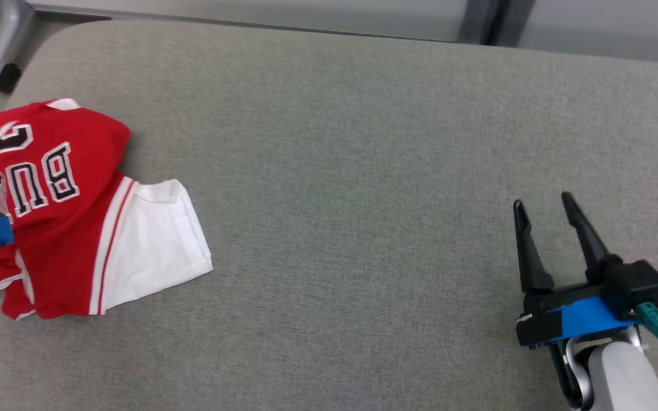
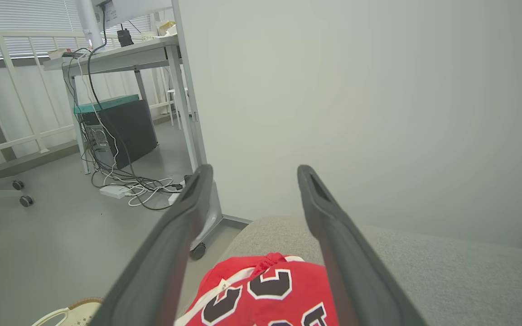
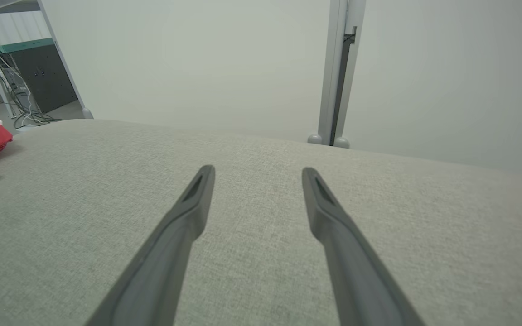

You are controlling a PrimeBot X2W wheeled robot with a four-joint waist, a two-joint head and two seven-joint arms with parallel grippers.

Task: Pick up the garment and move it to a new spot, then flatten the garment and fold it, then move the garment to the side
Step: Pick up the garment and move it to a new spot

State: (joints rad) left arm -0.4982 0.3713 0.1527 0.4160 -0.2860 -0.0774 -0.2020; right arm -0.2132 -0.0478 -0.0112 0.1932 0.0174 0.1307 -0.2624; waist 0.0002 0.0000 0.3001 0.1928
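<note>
garment [image 1: 60,240]: red and white, black letters, bunched at the left end of the gray tabletop [image 1: 363,171] | my left gripper [image 2: 252,176]: jaws apart, holding nothing, above the garment's edge | my right gripper [image 1: 543,205]: jaws apart, empty, over bare tabletop, well apart from the garment

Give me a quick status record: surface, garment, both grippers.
surface: grey cushion
garment: red-and-white jersey, crumpled, at the cushion's left end
left gripper: open, over the jersey, gripping nothing
right gripper: open, over bare cushion, well apart from the jersey
</note>
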